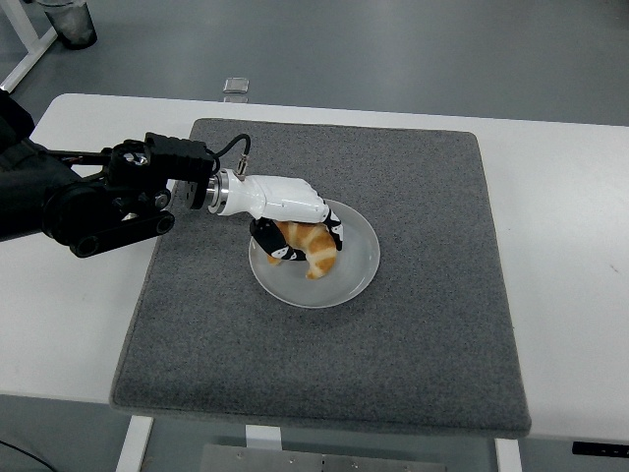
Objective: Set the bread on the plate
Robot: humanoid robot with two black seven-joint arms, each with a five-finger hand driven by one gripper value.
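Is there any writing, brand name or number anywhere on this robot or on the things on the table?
None can be read.
Left hand, white-shelled, closed on the golden croissant: no print shows.
Round pale plate, grey felt mat, white table: all plain.
Small clear object beyond the table: too small to tell.

Lab: white table (79, 324), bare grey floor (393, 49)

Golden-brown croissant (314, 247) sits curled under the left hand (295, 221), fingers wrapped round it, down on the left half of a round white plate (356, 258) just below the hand.
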